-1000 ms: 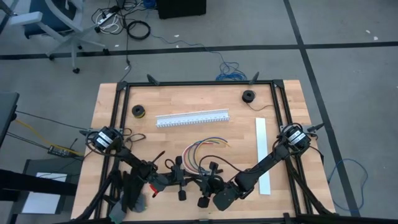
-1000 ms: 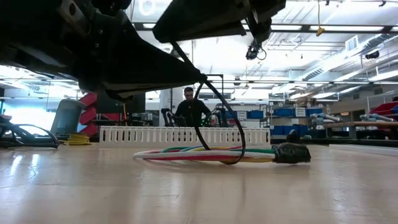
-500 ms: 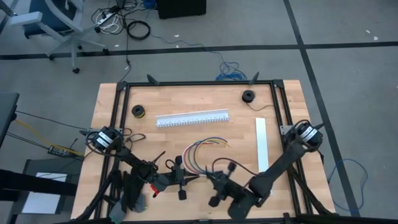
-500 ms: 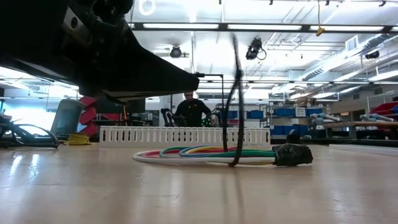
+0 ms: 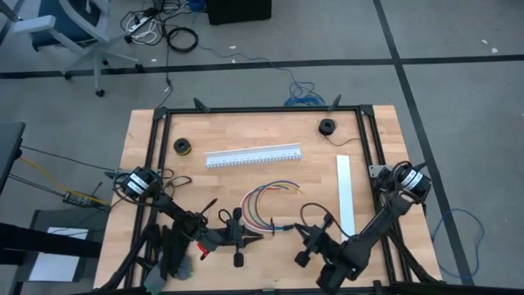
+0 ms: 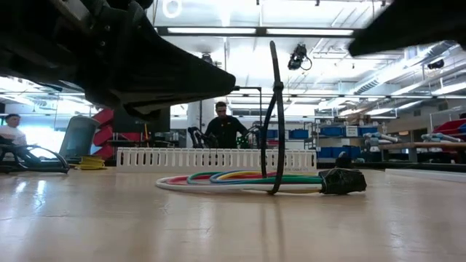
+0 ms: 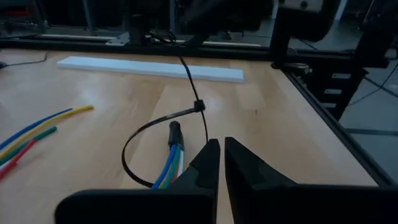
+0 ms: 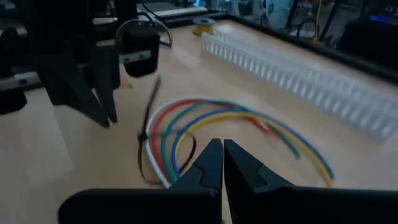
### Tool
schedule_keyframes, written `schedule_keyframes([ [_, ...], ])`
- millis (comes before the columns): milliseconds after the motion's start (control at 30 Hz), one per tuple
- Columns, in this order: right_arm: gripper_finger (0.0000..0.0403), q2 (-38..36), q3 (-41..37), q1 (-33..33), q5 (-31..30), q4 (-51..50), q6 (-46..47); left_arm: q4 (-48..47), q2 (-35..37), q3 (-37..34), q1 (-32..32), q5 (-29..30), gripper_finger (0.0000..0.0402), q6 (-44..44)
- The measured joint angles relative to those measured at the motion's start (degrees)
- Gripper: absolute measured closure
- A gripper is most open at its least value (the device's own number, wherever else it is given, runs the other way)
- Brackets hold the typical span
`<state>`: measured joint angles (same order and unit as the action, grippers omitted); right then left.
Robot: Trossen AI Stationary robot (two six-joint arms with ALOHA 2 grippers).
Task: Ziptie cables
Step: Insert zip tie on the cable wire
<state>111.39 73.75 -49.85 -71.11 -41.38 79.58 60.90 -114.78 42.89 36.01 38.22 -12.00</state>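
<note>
The cables, a curved bunch of red, green, blue, yellow and white wires, lie on the wooden table, with a dark plug end. A black zip tie is looped around them near that plug. Its head is raised and its tail stands nearly upright. My left gripper is shut, level, just short of the loop on the table's left side. My right gripper is shut on nothing, to the right of the tie and facing it.
A white slotted channel lies beyond the cables. A flat white strip lies along the right side. Two small spools sit near the far edge. People show in the room behind.
My right gripper has drawn back from beside the left gripper toward the table's right edge, rolling as it went. The zip tie's tail was bowed over toward the grippers and now stands upright. The loop stays around the cables.
</note>
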Motion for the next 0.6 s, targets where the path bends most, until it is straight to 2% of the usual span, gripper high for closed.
schedule_keyframes([
  [100,0.0403,0.0,-4.2,-1.3,1.7,2.2,8.1,0.4,0.0,0.0,0.0,0.0,0.0401,-1.6],
  [233,0.0403,0.0,-10.1,-3.9,0.4,7.6,14.9,0.9,0.0,0.0,-0.2,0.0,0.0402,-4.8],
  [333,0.0403,-0.4,-14.3,-5.2,3.0,10.8,17.8,0.9,0.0,0.0,-0.4,0.3,0.0402,-5.2],
  [467,0.0403,-2.6,-20.9,-6.4,6.1,18.7,15.4,0.2,0.0,0.7,-0.4,1.0,0.0396,-4.9],
  [600,0.0403,-8.1,-29.3,-6.3,7.0,33.1,3.1,-2.2,0.0,1.7,-0.5,1.4,0.0381,-2.2],
])
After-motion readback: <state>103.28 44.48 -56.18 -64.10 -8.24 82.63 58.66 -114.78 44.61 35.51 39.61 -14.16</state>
